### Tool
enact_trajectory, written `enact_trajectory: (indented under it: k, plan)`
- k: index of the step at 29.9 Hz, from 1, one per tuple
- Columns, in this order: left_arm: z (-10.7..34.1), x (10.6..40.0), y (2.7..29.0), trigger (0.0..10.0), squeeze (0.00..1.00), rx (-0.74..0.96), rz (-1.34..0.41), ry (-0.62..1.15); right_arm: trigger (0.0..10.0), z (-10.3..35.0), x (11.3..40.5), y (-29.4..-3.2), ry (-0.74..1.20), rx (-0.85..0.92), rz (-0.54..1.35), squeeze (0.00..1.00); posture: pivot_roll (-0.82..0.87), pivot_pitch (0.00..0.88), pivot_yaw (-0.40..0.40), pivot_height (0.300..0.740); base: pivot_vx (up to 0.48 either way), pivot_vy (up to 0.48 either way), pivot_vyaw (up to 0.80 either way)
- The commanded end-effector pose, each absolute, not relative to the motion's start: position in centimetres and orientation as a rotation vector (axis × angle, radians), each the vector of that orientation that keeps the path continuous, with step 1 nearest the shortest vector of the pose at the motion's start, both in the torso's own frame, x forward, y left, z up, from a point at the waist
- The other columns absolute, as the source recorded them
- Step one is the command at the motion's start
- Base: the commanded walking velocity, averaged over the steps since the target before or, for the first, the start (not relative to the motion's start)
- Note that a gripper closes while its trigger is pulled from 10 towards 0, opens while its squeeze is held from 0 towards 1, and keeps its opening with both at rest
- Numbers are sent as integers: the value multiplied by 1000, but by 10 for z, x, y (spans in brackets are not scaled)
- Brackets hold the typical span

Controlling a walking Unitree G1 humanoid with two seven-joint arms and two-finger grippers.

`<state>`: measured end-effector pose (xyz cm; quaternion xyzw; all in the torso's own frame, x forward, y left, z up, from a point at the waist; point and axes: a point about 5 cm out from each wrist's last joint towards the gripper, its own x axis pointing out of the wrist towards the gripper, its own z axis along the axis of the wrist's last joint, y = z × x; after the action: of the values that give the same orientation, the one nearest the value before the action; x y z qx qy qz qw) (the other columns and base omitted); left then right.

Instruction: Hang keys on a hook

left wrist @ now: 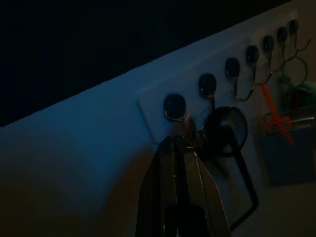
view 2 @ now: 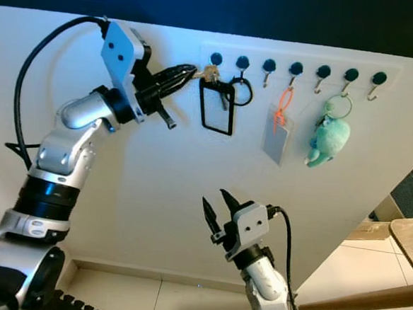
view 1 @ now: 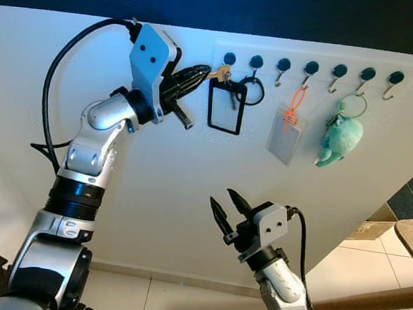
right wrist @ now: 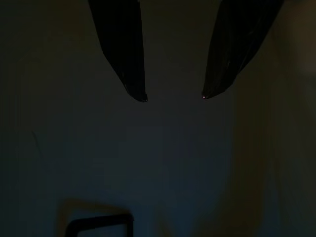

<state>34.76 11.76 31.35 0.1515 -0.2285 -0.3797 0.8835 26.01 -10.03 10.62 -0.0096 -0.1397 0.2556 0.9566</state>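
nearly done: my left gripper (view 1: 206, 73), closed on the keys (view 1: 221, 74), holds them at the first hook (view 1: 229, 59) just ahead; release remains. my right gripper (view 1: 229, 206) waits open, well below.

Seven hooks line a white rail (view 1: 316, 58) high on the wall, and the first two are crowded: the left gripper (view 1: 206, 73) is pressed up against the first hook (view 1: 229, 59), with the keys (view 1: 221, 74), a black badge frame (view 1: 226, 107) and a black ring (view 1: 253, 89) hanging close together below. A clear card holder on an orange strap (view 1: 288, 129) and a teal plush toy (view 1: 341, 136) block the approach further right. The last hook hangs bare, and the broad wall beneath, where the right gripper (view 1: 225, 206) hovers parted, offers open passage.
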Motion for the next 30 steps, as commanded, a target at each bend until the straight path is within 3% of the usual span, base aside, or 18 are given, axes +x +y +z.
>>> enact_trajectory:
  k: [1,12,30]
  plan:
    - [311,348,122,10000,0,342,-780,-466,10000,103,258,-100,-261,-13,524,0,37,81,-16,740,0,0,0]
    - [304,352,123,10000,0,376,-770,-423,10000,102,257,-101,-252,-13,521,0,33,82,-13,740,0,0,0]
    - [254,351,135,10000,0,527,-813,-148,10000,94,254,-100,-217,-23,539,0,37,77,-15,740,0,0,0]
